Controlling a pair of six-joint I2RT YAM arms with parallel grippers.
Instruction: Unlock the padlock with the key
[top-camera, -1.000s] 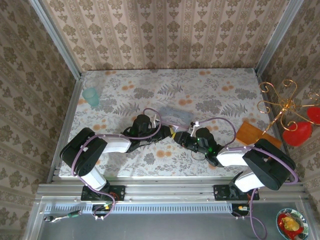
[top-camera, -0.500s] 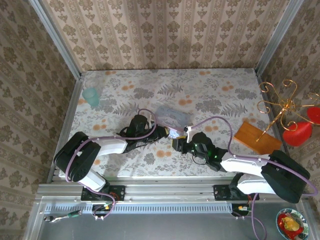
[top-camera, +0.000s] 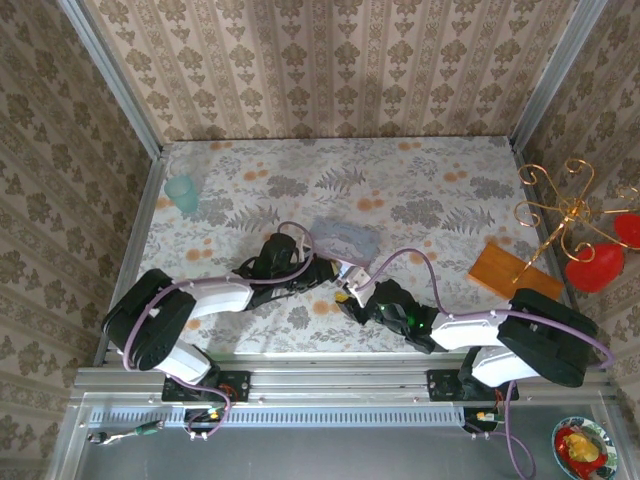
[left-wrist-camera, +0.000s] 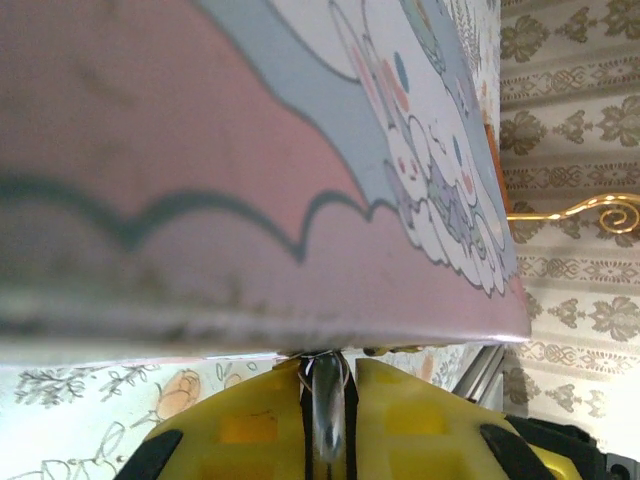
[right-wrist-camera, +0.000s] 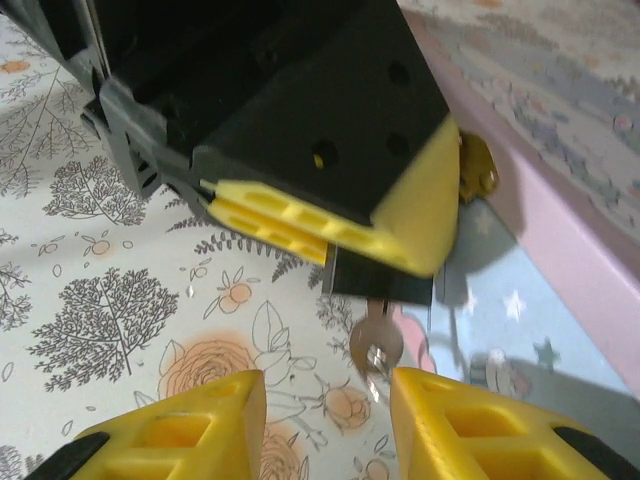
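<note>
Padlock (right-wrist-camera: 388, 287) sits pinched in the clenched left gripper (left-wrist-camera: 325, 418), hard against the pale blue tin (left-wrist-camera: 300, 150), presumably to brace it. Key (right-wrist-camera: 377, 345) appears seated in its underside. The right gripper (right-wrist-camera: 325, 415) is partly open just below, probably lining up to grasp and turn.

1x ea: padlock (right-wrist-camera: 385, 283), key (right-wrist-camera: 376, 346), tin (top-camera: 345, 237)

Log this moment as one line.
left pincer: shut on padlock | key: in padlock | right pincer: open, facing key
</note>
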